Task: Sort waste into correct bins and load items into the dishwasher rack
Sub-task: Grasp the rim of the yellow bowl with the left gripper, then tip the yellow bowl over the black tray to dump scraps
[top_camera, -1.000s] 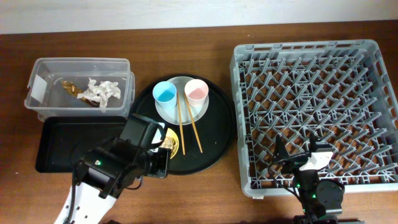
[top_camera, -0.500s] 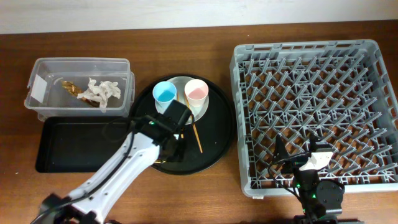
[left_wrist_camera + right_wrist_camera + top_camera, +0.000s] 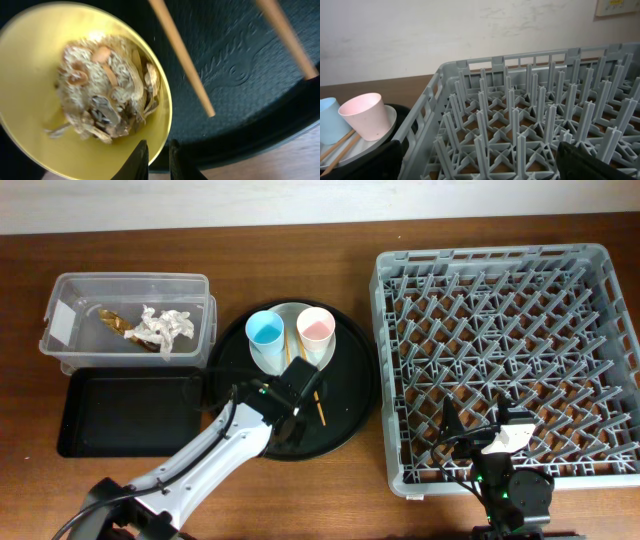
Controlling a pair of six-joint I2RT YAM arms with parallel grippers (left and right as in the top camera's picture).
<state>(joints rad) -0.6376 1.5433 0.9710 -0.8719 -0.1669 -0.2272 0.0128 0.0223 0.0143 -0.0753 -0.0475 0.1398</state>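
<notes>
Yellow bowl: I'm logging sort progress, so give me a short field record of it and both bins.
item: yellow bowl
location: over the round black tray, beside the chopsticks; resting or lifted unclear
contents: food scraps, heaped
grip: left claw part open, astride its rim
clear tub: tissue and wrapper inside
black rectangular tray: bare where visible
right claw: open, by the rack

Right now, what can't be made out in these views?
- Bowl: hidden under the left arm in the overhead view, and cut off by the left edge in the left wrist view.
- Left jaws: only the tips show at the left wrist view's bottom edge, astride the bowl's rim. Whether they grip it cannot be judged.
- Blue cup: cut off by the right wrist view's left edge.
- Wrapper: too small in the overhead view to tell its shape.
</notes>
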